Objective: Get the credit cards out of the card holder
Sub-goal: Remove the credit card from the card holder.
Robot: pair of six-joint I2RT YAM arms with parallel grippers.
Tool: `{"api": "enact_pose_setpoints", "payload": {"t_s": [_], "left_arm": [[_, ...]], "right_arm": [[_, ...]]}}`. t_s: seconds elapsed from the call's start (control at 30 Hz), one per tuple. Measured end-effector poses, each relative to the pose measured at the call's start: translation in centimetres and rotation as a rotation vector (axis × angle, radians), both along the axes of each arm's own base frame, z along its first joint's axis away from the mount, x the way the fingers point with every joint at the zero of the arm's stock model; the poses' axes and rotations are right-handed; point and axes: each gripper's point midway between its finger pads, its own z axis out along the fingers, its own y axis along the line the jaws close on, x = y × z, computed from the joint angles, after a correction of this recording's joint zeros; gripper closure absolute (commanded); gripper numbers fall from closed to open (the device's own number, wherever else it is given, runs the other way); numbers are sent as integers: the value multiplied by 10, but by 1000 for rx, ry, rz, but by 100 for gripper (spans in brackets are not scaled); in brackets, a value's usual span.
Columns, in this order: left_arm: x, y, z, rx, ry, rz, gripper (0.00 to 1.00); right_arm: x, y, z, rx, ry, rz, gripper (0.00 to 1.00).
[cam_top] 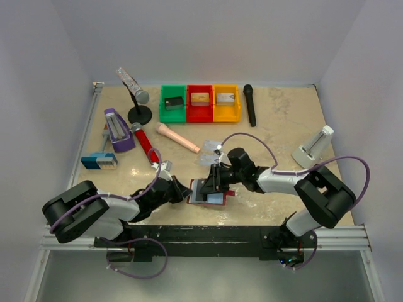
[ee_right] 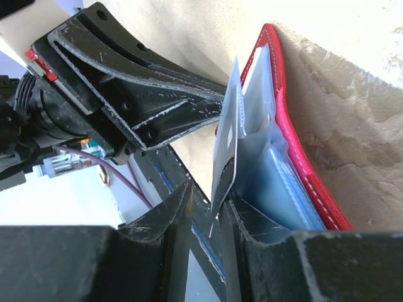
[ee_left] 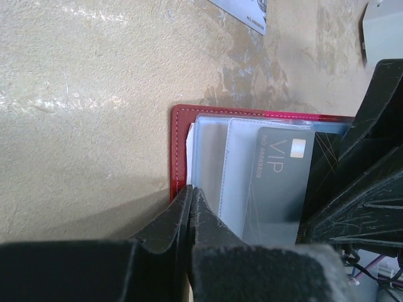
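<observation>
The dark red card holder (cam_top: 208,192) lies open near the table's front edge, its clear pockets (ee_left: 211,157) facing up. My left gripper (ee_left: 191,192) is shut on the holder's left edge (ee_left: 179,145). A dark grey "VIP" credit card (ee_left: 280,170) sticks out of a pocket. In the right wrist view that card (ee_right: 225,145) stands between the fingers of my right gripper (ee_right: 208,195). It leans on one finger with a gap to the other, so the jaws are open. Loose pale cards (cam_top: 211,146) lie on the table behind the holder.
At the back stand green (cam_top: 172,104), red (cam_top: 201,102) and yellow (cam_top: 227,102) bins and a black microphone (cam_top: 250,104). A red microphone (cam_top: 145,143), a purple stapler (cam_top: 118,130), a pink stick (cam_top: 177,137) and a white stand (cam_top: 313,148) lie around.
</observation>
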Motion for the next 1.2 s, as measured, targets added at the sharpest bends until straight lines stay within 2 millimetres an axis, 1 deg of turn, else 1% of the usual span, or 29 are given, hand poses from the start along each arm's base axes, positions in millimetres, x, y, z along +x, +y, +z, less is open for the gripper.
{"api": "enact_pose_setpoints", "payload": {"t_s": [0.5,0.83,0.93,1.2], "left_arm": [[0,2,0,3,1,8,100],[-1,4,0,8,1,13,100],[-1,5,0,10,1,14,100],[-2,7,0,11,-2,19,100]], "right_arm": [[2,-8,-3,-19,3,-13,80],[4,-13,-7,-34,7,-20,92],[5,-14,-8,-37,8,-24,100],[7,-23,-9,-53,5,-42,100]]}}
